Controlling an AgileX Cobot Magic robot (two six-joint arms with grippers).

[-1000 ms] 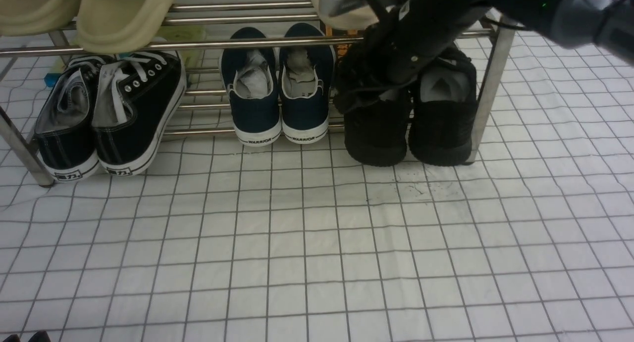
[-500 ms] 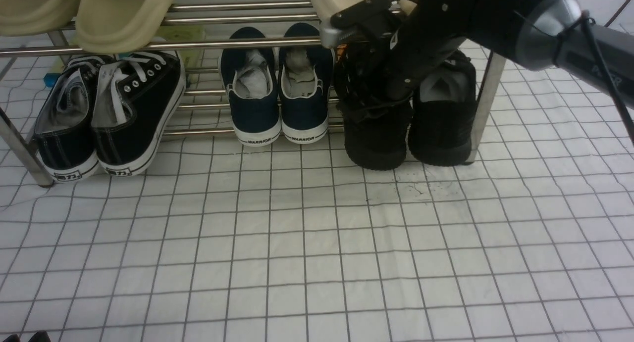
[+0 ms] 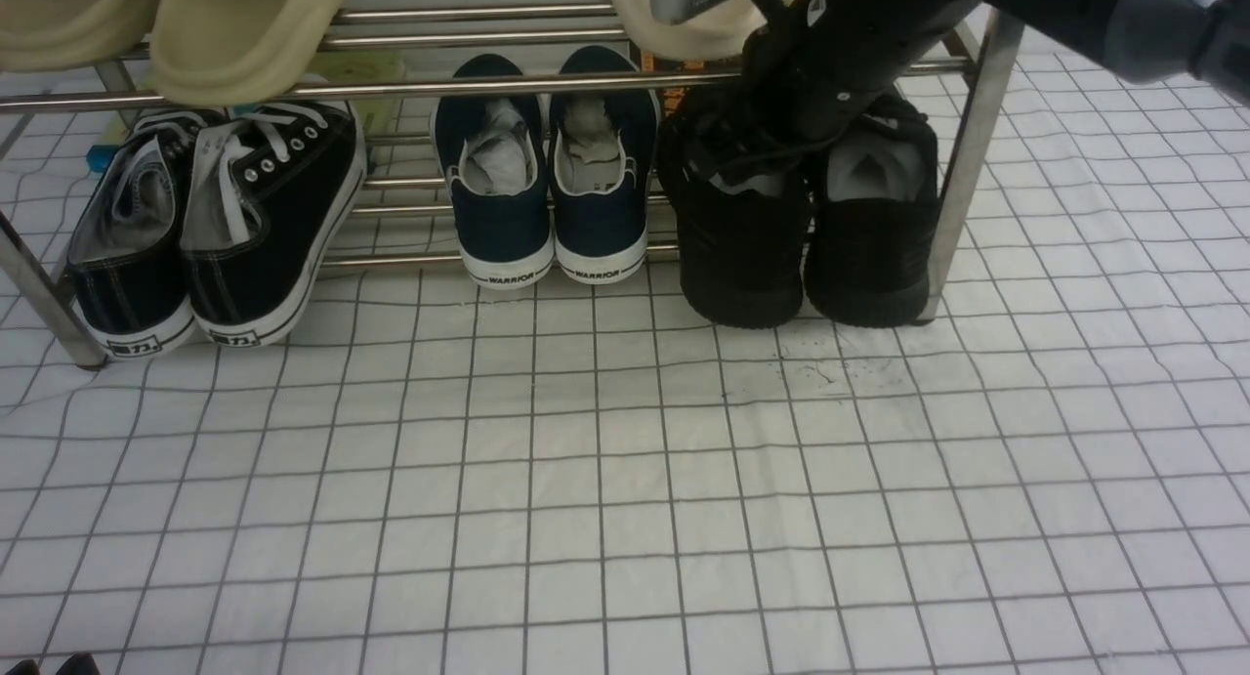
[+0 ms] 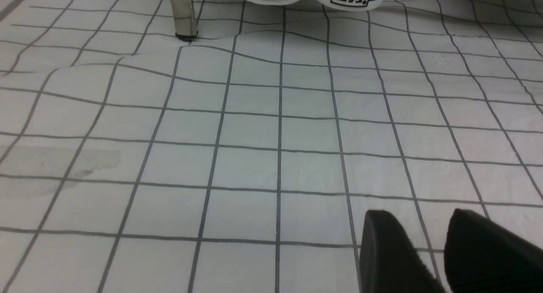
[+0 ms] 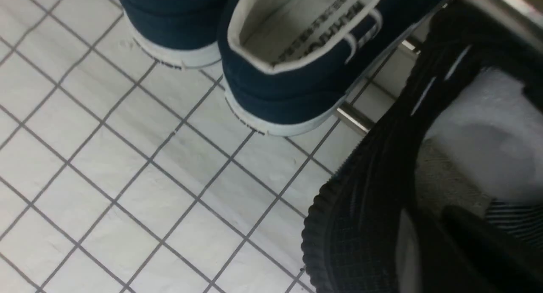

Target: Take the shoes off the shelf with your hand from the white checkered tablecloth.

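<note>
The all-black sneakers stand side by side at the right end of the chrome shelf's (image 3: 469, 86) lower tier, heels toward me and resting on the white checkered tablecloth (image 3: 625, 480). My right arm reaches in from the upper right. My right gripper (image 3: 757, 162) is at the heel opening of the left black sneaker (image 3: 742, 265). In the right wrist view the right gripper (image 5: 430, 212) is nearly shut above that sneaker's (image 5: 360, 225) opening, close to the white paper stuffing (image 5: 488, 136). The right black sneaker (image 3: 869, 255) is untouched. My left gripper (image 4: 420, 216) is open and empty, low over the cloth.
A navy white-soled WARRIOR pair (image 3: 547, 187) stands just left of the black sneakers. A black white-laced canvas pair (image 3: 215, 226) is at the far left. Beige slippers (image 3: 244, 30) lie on the upper tier. The shelf's right leg (image 3: 967, 177) stands beside the right black sneaker.
My right arm dipped toward the left black sneaker, then rose. The sneaker's heel came slightly forward, then settled back. The left arm has not moved.
</note>
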